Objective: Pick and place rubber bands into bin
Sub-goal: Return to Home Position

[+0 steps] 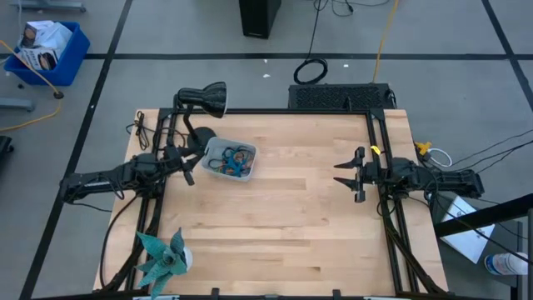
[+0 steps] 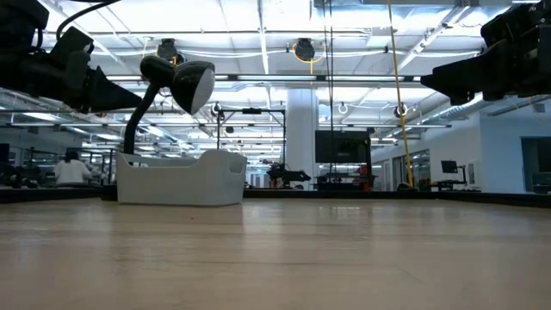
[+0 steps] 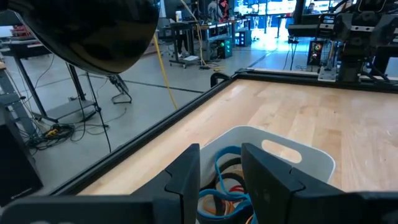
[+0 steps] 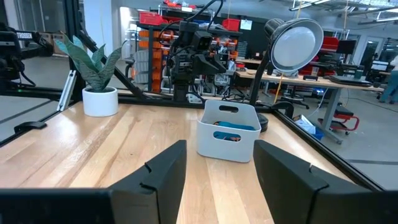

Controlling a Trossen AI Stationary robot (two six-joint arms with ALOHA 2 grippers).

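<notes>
The bin (image 1: 218,150), a small pale tray, stands on the wooden table's far left part. Several coloured rubber bands (image 1: 234,161) lie inside it; blue, orange and red loops (image 3: 227,164) show in the left wrist view. My left gripper (image 1: 190,165) hangs level just left of the bin, above the table, open (image 3: 221,180) with nothing between its fingers. My right gripper (image 1: 343,172) waits at the table's right side, level, open (image 4: 221,171) and empty, facing the bin (image 4: 227,134) from well away.
A black desk lamp (image 1: 208,98) leans over the table's far left corner, close behind the bin. A potted plant (image 1: 162,258) stands at the near left corner. Bare wood (image 1: 291,217) stretches between the two arms. Black frame rails (image 1: 383,150) run along the table's sides.
</notes>
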